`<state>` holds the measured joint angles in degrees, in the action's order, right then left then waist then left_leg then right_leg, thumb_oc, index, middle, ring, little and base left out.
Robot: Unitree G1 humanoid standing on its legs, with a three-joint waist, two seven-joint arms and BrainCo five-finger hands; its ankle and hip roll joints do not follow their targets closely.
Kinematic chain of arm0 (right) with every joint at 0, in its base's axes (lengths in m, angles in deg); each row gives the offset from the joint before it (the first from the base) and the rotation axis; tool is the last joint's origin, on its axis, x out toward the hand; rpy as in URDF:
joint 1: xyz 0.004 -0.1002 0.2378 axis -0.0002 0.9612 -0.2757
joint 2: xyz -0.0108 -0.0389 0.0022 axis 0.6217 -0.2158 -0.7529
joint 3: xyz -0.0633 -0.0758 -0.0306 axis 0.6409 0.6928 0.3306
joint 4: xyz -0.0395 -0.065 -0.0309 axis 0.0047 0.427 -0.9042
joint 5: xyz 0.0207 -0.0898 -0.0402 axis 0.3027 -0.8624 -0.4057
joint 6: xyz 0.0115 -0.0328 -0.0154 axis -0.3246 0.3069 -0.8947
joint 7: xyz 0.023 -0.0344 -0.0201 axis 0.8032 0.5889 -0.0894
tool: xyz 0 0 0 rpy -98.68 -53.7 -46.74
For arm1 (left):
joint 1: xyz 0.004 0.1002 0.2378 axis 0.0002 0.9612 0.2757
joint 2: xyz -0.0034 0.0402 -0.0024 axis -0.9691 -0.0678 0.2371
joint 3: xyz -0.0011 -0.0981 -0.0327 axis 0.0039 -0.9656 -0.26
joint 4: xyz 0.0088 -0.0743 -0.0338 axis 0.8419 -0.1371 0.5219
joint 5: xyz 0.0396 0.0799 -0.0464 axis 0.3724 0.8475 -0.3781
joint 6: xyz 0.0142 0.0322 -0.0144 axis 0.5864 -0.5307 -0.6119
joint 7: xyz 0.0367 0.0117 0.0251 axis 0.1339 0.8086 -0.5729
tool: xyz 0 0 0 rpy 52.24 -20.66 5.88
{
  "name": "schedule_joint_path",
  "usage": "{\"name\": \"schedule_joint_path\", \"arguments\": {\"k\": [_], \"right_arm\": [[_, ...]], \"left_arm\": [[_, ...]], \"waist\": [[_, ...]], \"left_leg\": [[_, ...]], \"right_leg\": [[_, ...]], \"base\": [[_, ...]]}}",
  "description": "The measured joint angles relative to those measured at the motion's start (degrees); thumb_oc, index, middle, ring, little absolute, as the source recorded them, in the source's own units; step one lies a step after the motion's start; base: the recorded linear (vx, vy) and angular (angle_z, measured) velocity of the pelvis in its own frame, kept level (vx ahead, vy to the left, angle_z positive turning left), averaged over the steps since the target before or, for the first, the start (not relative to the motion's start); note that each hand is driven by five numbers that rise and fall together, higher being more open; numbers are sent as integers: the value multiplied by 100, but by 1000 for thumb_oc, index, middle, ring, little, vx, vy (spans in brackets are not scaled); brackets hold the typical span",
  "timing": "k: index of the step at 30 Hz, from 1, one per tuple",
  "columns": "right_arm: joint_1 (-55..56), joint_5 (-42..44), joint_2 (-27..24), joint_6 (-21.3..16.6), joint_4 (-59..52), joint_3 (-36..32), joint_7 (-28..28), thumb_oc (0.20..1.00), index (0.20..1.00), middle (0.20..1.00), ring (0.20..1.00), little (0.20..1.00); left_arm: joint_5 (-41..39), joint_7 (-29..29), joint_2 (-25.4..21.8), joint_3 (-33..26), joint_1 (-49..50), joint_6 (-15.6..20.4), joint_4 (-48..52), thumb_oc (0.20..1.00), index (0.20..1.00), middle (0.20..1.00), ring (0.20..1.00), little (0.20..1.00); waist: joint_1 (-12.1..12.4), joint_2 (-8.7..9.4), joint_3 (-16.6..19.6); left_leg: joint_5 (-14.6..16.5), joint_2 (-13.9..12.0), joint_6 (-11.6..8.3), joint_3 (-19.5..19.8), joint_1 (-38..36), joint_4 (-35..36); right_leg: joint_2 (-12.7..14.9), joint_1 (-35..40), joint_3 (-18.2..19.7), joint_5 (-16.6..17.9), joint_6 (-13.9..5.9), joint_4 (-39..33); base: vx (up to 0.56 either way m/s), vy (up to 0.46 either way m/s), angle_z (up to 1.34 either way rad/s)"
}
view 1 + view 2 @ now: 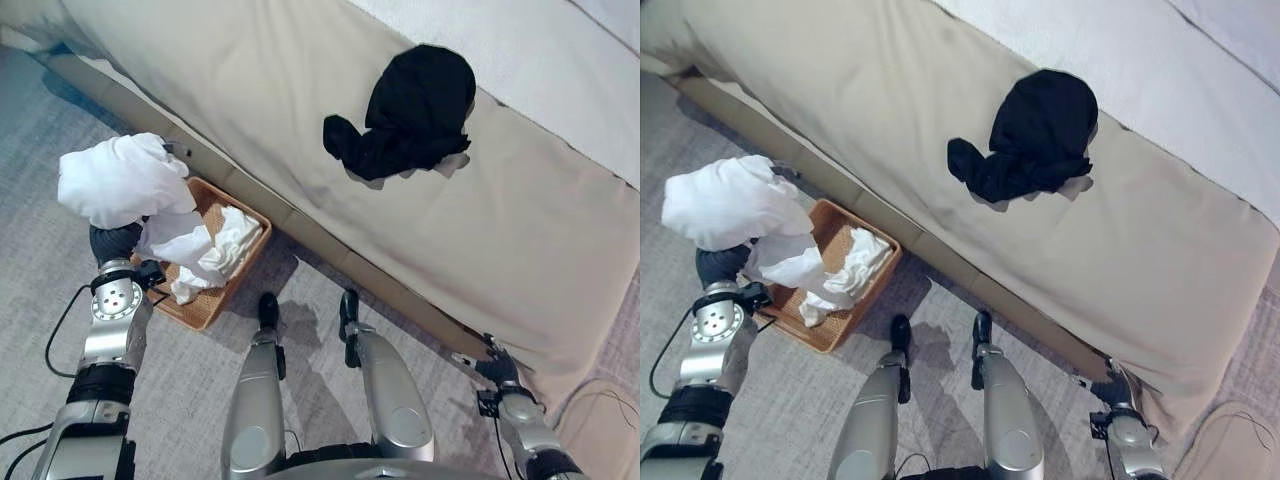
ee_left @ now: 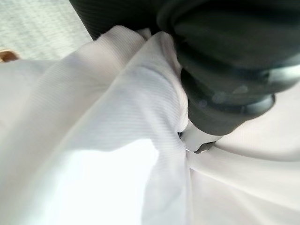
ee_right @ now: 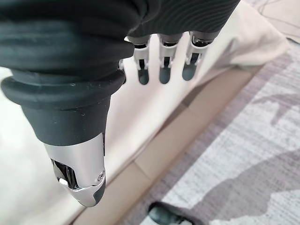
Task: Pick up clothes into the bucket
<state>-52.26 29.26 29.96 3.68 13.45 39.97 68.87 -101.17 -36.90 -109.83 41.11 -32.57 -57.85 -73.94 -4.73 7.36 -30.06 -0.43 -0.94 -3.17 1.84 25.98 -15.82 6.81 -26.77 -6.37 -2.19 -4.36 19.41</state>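
Beside the bed (image 1: 300,90), above a woven basket (image 1: 205,305) on the grey carpet (image 1: 300,300), the robot's left hand (image 1: 115,240) held up a bundle of white clothes (image 1: 125,180), part of it bunched high over the wrist and a tail trailing down into the basket. In the left wrist view the cloth (image 2: 93,140) wrapped round the thumb and covered the fingers, so whether the hand was clamped on the fabric could not be told for certain, though it evidently carried the load. The right hand (image 3: 161,65) hung idle near the foot of the bed, its fingers straight and apart, holding nothing.

The job looked partly done: some white fabric (image 1: 232,240) already lay in the basket, the raised bundle was not yet fully dropped, and a black garment (image 1: 415,110) lay untouched on the beige bedcover, well apart from the basket.

The white bundle ran lengthwise from the raised mass by the bed frame down towards the basket. The black garment's long axis ran diagonally across the cover, its narrow end pointing towards the bed's edge.
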Motion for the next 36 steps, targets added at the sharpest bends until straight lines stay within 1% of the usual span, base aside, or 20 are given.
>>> {"name": "schedule_joint_path", "arguments": {"k": [1,2,4,5,6,8,10,11,14,15,16,17,19,20,22,28,29,33,34,36], "right_arm": [[-35,31,-26,-35,-76,75,-30,1000,1000,1000,1000,1000],[-183,87,-13,-93,-114,155,-55,1000,1000,1000,1000,1000],[-296,183,16,-190,-204,209,-128,1000,1000,1000,1000,1000],[-318,195,14,-217,-210,244,-155,1000,1000,1000,1000,1000],[-318,262,-44,-269,-282,389,-197,1000,1000,1000,1000,1000],[-358,293,-44,-275,-326,426,-202,1000,1000,1000,1000,1000],[-372,299,-94,-280,-389,602,-240,1000,1000,1000,1000,1000],[-351,301,-99,-292,-429,654,-242,1000,1000,1000,1000,1000],[-357,347,-121,-398,-499,647,-322,1000,1000,1000,1000,1000],[-365,348,-123,-406,-534,649,-329,1000,1000,1000,1000,1000],[-364,357,-122,-430,-544,649,-355,1000,1000,1000,1000,1000],[-378,372,-137,-436,-544,661,-368,1000,1000,1000,1000,1000],[-420,410,-149,-438,-516,715,-375,1000,1000,1000,1000,1000],[-422,411,-165,-438,-524,791,-404,1000,1000,1000,1000,1000],[-421,411,-170,-438,-524,827,-421,1000,1000,1000,1000,1000],[-427,416,-203,-439,-523,828,-436,1000,1000,1000,1000,1000],[-430,420,-205,-439,-522,832,-436,1000,1000,1000,1000,1000],[-430,453,-206,-439,-529,834,-435,1000,1000,1000,1000,1000],[-431,467,-206,-439,-548,834,-434,1000,1000,1000,1000,1000],[-436,481,-211,-439,-546,835,-426,1000,1000,1000,1000,1000]], "left_arm": [[0,-54,-30,69,-116,6,-74,200,200,200,200,200],[3,-114,-109,121,-319,14,-251,200,200,200,200,200],[14,-237,-195,365,-610,-11,-602,200,200,200,200,200],[49,-261,-206,402,-640,-11,-636,200,200,200,200,200],[223,-342,-293,552,-800,-3,-721,200,200,200,200,200],[323,-378,-399,581,-1001,-4,-764,200,200,200,200,200],[458,-458,-523,692,-1203,-37,-914,200,200,200,200,200],[471,-503,-600,786,-1260,-82,-957,200,200,200,200,200],[739,-609,-755,1069,-1572,-170,-1251,200,200,200,200,200],[806,-643,-809,1112,-1616,-186,-1283,200,200,200,200,200],[859,-661,-831,1150,-1679,-194,-1340,200,200,200,200,200],[898,-685,-883,1210,-1805,-211,-1494,200,200,200,200,200],[895,-696,-915,1202,-1905,-273,-1681,200,200,200,200,200],[898,-708,-908,1208,-1900,-319,-1746,200,200,200,200,200],[899,-707,-892,1211,-1914,-374,-1877,200,200,200,200,200],[1013,-722,-918,1205,-1989,-467,-2137,200,200,200,200,200],[1130,-720,-917,1204,-1907,-508,-2121,200,200,200,200,200],[1132,-717,-904,1202,-1762,-553,-2140,200,200,200,200,200],[1136,-699,-892,1196,-1753,-573,-2229,1000,1000,1000,1000,1000],[1151,-668,-886,1194,-1752,-635,-2396,1000,1000,1000,1000,1000]], "waist": [[-20,7,-15],[-53,58,-78],[-92,62,-74],[-96,63,-74],[-95,68,-70],[-118,69,-69],[-164,72,-67],[-210,71,-68],[-242,73,-67],[-228,75,-66],[-267,76,-65],[-282,79,-63],[-293,80,-63],[-379,83,-61],[-423,95,-53],[-415,116,-39],[-412,119,-38],[-418,128,-32],[-424,134,-28],[-433,139,-25]], "left_leg": [[25,-2,-18,14,168,-120],[40,-3,-32,40,389,-296],[77,-10,-47,87,738,-582],[103,-31,-45,98,798,-610],[194,-14,-26,151,1012,-695],[182,5,-10,200,1337,-735],[186,39,-6,305,1592,-798],[178,45,0,339,1716,-877],[147,66,-8,362,2109,-1022],[157,67,-18,369,2216,-1084],[156,69,-22,374,2320,-1155],[205,52,-28,384,2565,-1362],[263,35,-45,414,2745,-1501],[286,33,-31,443,2829,-1593],[292,38,-32,440,2837,-1602],[275,-41,-10,441,2837,-1436],[256,-56,12,438,2836,-1374],[207,-90,9,432,2836,-1282],[206,-101,9,428,2832,-1279],[205,-114,8,418,2821,-1273]], "right_leg": [[-1,-145,-6,-21,26,93],[2,-353,-12,-33,44,237],[-24,-631,-25,-29,52,400],[-31,-680,-26,-37,56,421],[-4,-898,-37,-159,62,549],[12,-1216,-73,-209,85,673],[30,-1455,-127,-281,79,752],[34,-1538,-179,-287,90,783],[56,-1915,-200,-277,86,963],[61,-2004,-203,-283,88,998],[55,-2103,-205,-265,111,1037],[43,-2292,-206,-263,115,1116],[22,-2423,-214,-264,115,1173],[17,-2462,-222,-261,116,1175],[16,-2461,-224,-256,112,1157],[-78,-2430,-223,-130,85,904],[-95,-2429,-225,-106,73,826],[-135,-2429,-223,-41,80,716],[-150,-2427,-220,-22,89,694],[-164,-2417,-216,19,116,645]], "base": [[-133,2,7],[-65,3,6],[-91,8,1],[-89,-7,1],[-64,-11,7],[43,-13,17],[13,1,21],[-23,13,17],[-13,3,5],[0,0,0],[6,-21,-4],[13,-26,-7],[14,-23,-6],[0,0,0],[10,-15,-1],[7,-6,-6],[5,9,-4],[1,6,-3],[1,25,-3],[3,29,-4]]}}
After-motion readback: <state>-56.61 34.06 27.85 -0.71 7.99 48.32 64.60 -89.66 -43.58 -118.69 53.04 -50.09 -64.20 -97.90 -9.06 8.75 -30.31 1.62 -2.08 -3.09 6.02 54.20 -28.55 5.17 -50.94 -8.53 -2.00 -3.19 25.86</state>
